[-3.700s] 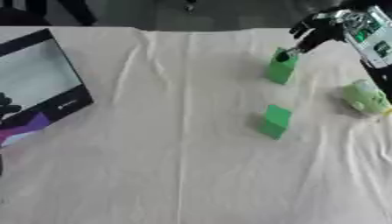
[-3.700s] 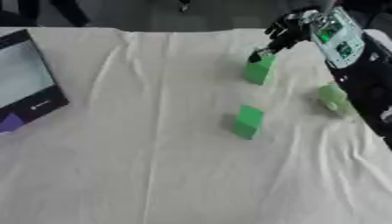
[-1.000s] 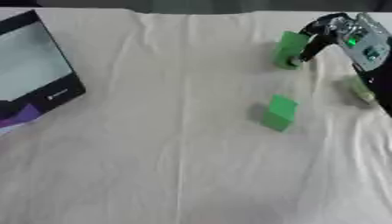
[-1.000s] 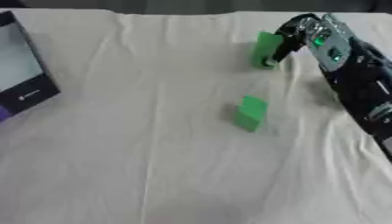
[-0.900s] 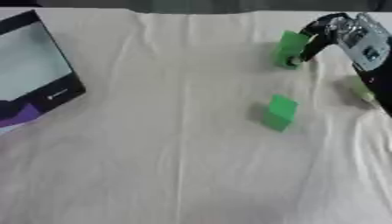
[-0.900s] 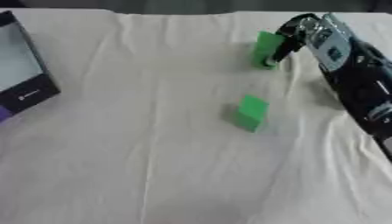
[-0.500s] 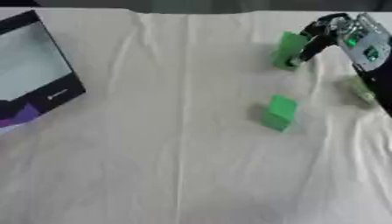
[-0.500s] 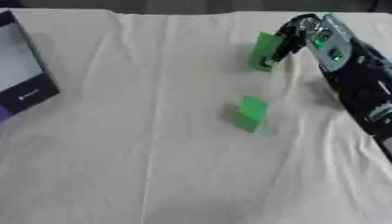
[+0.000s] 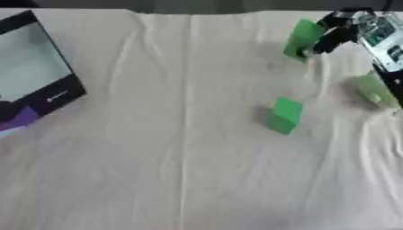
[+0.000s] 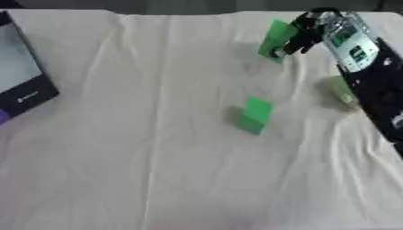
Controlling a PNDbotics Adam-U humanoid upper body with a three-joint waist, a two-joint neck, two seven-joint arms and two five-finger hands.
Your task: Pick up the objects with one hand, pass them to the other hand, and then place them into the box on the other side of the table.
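Nearest, toward the middle of the white-clothed table: a small green block, lying alone. By the right edge, a pale green object partly behind the right arm. At the left edge, the box, dark-rimmed. Farthest, near the far right corner: the right hand, fingers curled round a tall green block, tilted, apparently clear of the cloth. Left hand nowhere seen

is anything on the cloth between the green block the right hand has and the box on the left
Nothing visible blocks it. The right hand holds the tall green block at the far right. The box sits at the left edge, with only bare cloth between. The other green block lies nearer, off that line.
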